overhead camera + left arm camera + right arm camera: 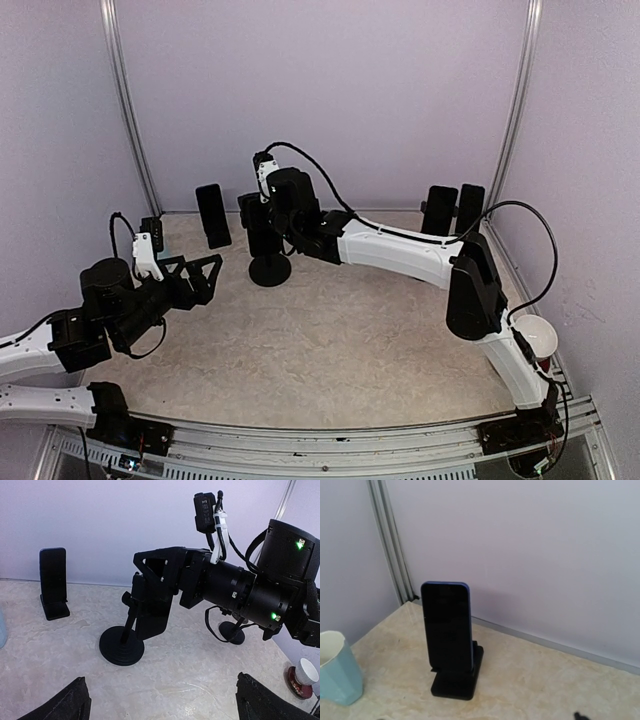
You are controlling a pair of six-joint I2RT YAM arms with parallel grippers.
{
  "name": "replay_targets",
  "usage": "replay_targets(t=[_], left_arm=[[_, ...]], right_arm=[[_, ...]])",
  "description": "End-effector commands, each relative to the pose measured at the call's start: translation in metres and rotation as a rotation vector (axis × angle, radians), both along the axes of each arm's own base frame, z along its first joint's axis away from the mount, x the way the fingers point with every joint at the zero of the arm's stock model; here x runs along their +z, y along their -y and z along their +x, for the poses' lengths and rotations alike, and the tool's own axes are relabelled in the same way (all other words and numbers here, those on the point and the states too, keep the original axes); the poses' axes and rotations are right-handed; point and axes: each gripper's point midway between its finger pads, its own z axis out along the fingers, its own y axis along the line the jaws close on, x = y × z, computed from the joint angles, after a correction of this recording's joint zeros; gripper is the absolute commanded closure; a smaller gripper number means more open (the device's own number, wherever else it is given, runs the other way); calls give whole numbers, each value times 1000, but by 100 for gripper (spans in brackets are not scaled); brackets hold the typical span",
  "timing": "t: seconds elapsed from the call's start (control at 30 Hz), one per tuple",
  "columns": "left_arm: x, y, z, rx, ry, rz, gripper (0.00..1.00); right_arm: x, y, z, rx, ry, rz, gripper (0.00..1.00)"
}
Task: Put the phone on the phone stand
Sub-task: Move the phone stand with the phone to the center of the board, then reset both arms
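Item: phone (152, 616), a dark slab held upright and slightly tilted between the right jaws, which are clamped on its upper part. Its lower part hangs below them against the stem of the phone stand (121, 649). The stand is a round-footed black piece directly beneath the right jaws, standing on the surface (330, 340). Status: transport judged done, with the phone at the stand. Seating is unconfirmed, since the pictures do not show whether the lower edge sits in the cradle. Remaining, by judgement: settle the phone, part the jaws, withdraw. Left jaws: spread fully apart and empty, pointing at the stand from one side, well short of it. Also present: a docked phone (447, 625) on its own block stand, ahead of the right jaws near the back wall. A pale blue cup (335, 667) is off to that phone's left. Two more standing phones (452, 209) are at the back, far behind the right jaws. A white cup (533, 335) sits beside the right arm's base.
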Motion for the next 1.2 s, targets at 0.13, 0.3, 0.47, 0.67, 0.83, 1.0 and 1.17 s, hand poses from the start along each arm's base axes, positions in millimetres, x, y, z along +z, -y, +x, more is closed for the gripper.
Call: replay_targets(t=[0.13, 0.3, 0.47, 0.67, 0.83, 1.0, 1.17], left_arm=[[-4, -5, 2, 26, 0, -1, 1], [-5, -5, 2, 26, -4, -3, 1], [-4, -6, 1, 29, -2, -7, 1], [-5, -3, 2, 17, -6, 17, 1], [-7, 0, 7, 19, -5, 40, 1], [-10, 2, 18, 12, -7, 35, 1], [-9, -5, 28, 27, 6, 63, 1]], right_arm=[[38, 0, -5, 16, 63, 110, 15], [44, -1, -12, 42, 72, 106, 0], [65, 2, -24, 64, 114, 92, 0], [110, 30, -63, 163, 197, 48, 0], [119, 78, -102, 238, 236, -49, 0], [86, 151, -113, 234, 116, -90, 0], [37, 240, -119, 124, -3, -124, 0]])
